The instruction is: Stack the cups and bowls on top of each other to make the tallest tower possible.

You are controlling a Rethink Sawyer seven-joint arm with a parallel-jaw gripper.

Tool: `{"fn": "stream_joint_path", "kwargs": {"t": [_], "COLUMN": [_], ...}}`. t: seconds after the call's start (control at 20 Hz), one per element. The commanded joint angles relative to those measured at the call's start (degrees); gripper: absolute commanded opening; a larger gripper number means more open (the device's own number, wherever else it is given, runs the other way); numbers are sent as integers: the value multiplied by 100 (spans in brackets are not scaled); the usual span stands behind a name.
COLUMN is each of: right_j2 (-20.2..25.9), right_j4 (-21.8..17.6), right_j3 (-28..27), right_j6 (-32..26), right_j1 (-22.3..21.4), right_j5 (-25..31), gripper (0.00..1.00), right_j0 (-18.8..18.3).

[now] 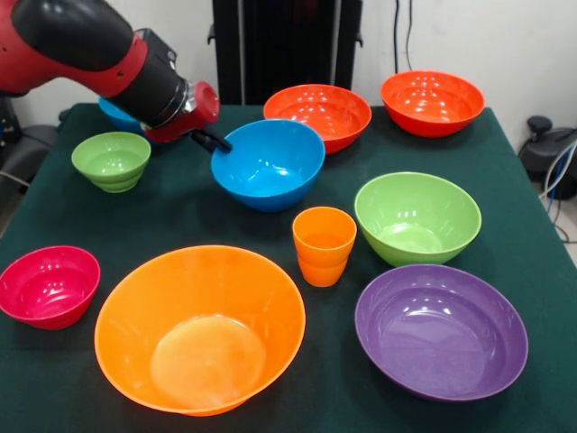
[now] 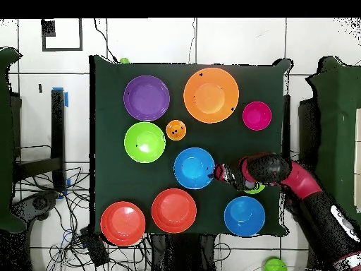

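Observation:
My gripper [image 1: 213, 142] reaches in from the upper left and sits at the left rim of a blue bowl [image 1: 268, 162] in the middle of the table; in the overhead view the gripper [image 2: 215, 171] is at that bowl's [image 2: 194, 168] right rim. It grips the rim. The bowl is held tilted just above the cloth. One orange cup [image 1: 324, 245] stands upright just in front of it, above it and to the left in the overhead view [image 2: 175, 130]. The small ribbed green bowl [image 1: 112, 160] is left of the gripper. The second blue bowl [image 1: 115, 114] is mostly hidden behind the arm.
Nothing is stacked. Two red-orange bowls [image 1: 317, 115] [image 1: 432, 101] stand at the back. A larger green bowl [image 1: 417, 216] and a purple bowl [image 1: 441, 329] are on the right, a large orange bowl [image 1: 200, 327] is in front, and a crimson bowl [image 1: 49, 285] is at the left front.

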Motion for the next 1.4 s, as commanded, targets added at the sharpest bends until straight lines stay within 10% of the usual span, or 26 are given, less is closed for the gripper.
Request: {"fn": "stream_joint_path", "kwargs": {"t": [0.05,0.75,1.4], "right_j2": [390,790,1022], "right_j4": [-287,-275,57], "right_j3": [-487,668,935], "right_j6": [-1511,-693,-521], "right_j1": [-448,-2008,-2311], "right_j5": [215,-398,-423], "gripper": [0,0,0], "right_j0": [380,308,198]}}
